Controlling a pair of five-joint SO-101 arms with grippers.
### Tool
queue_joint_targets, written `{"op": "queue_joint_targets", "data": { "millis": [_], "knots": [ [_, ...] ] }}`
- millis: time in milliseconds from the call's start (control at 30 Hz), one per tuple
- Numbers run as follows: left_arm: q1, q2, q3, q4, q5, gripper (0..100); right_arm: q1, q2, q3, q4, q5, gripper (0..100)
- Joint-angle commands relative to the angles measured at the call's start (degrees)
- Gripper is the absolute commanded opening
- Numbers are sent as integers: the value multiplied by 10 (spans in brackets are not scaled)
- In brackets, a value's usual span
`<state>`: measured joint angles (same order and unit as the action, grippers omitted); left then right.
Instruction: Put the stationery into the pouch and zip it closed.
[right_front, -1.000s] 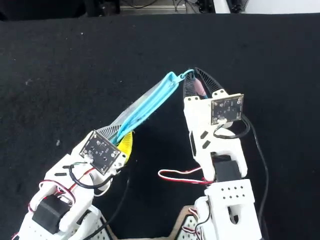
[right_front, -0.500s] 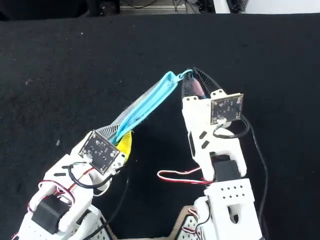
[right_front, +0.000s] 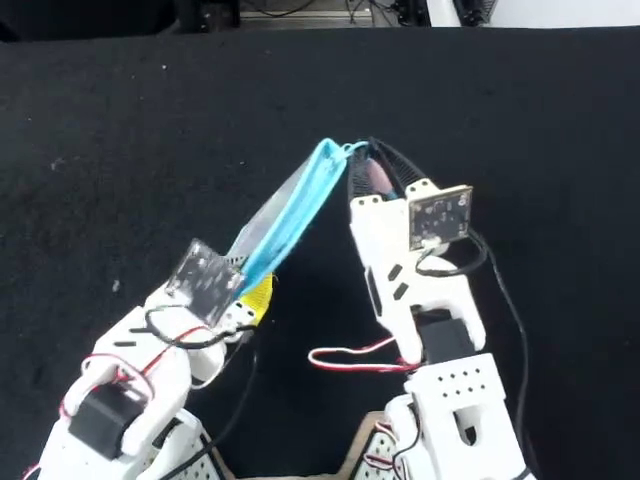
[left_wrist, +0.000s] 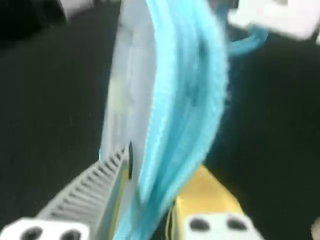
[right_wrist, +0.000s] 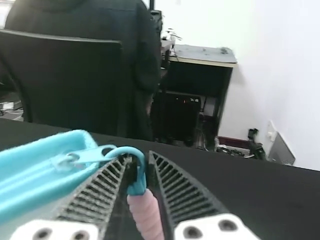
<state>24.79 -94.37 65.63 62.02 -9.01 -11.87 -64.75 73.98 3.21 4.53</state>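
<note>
Pouch (right_front: 290, 210): clear sides with a light blue zip band, drawn out as a long strip over the middle of the tabletop (right_front: 120, 120). It runs from about the middle slantwise toward the back.
Near end of pouch: between the left gripper's opening fingers, with the grey ribbed finger (left_wrist: 85, 195) on one face and the yellow finger (left_wrist: 205, 195) on the other. The blue band rises between them.
Far end of pouch: ends in the zipper pull (right_wrist: 131, 165), a blue loop at the tip of the zip band.
Right gripper (right_wrist: 139, 162): black ribbed fingers drawn narrow and pinching the zipper pull at their tips, just beyond the pouch's far end.
Pink cylinder (right_wrist: 145, 215): sits between the right gripper's fingers, just behind the loop; what it is cannot be told.
Contact with the cloth: cannot tell whether the pouch touches the tabletop.
Tabletop: black cloth.
</note>
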Motion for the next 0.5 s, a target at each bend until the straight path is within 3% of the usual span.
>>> {"op": "queue_joint_targets", "data": {
  "millis": [0, 333, 467],
  "knots": [
    [0, -1, -39, -3, 17, 135, -15, 11, -8, -3, 1, 11],
    [0, -1, -92, 0, 18, 139, -16, 10, -8, -3, 1, 11],
    [0, -1, -91, 1, 26, 209, -16, 10, -8, -3, 1, 11]
  ]
}}
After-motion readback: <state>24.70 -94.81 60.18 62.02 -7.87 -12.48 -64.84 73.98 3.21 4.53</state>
